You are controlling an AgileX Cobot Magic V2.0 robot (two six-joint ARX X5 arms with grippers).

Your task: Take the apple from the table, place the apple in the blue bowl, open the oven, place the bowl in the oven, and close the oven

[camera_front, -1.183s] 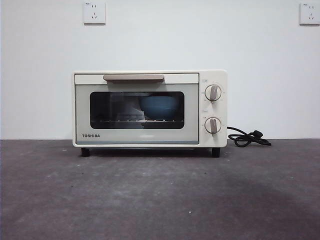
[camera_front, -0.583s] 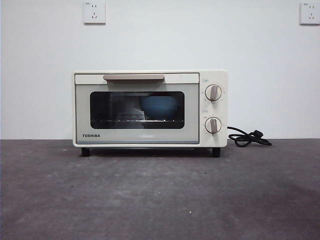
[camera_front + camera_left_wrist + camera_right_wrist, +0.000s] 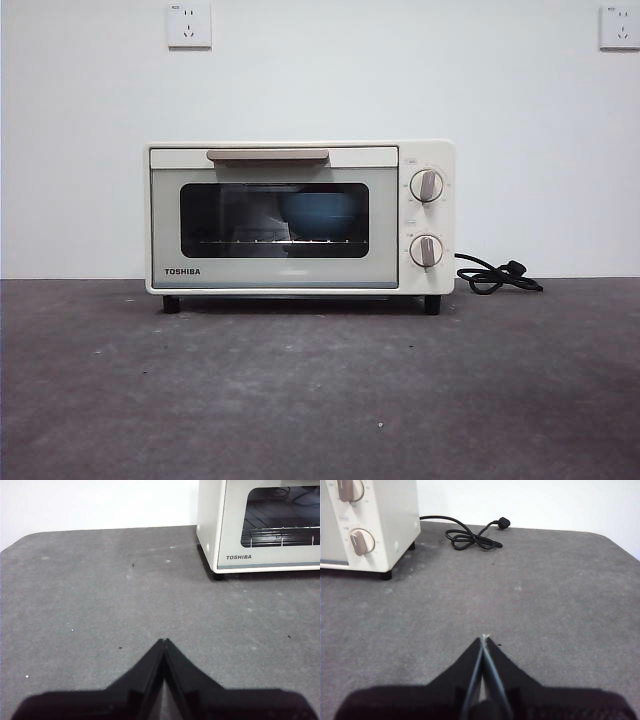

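The cream-white oven (image 3: 300, 216) stands at the back of the table (image 3: 320, 390) with its door closed. Through the dark glass I see the blue bowl (image 3: 318, 213) on the rack, toward the right of the window. The apple is hidden from view. My left gripper (image 3: 164, 641) is shut and empty, held over bare table well off the oven's (image 3: 260, 525) left front corner. My right gripper (image 3: 484, 638) is shut and empty too, over the table off the oven's (image 3: 367, 522) knob side. Neither arm shows in the front view.
A black power cord with plug (image 3: 497, 275) lies coiled on the table right of the oven, also in the right wrist view as the cord (image 3: 470, 537). Two wall sockets (image 3: 189, 25) sit high on the white wall.
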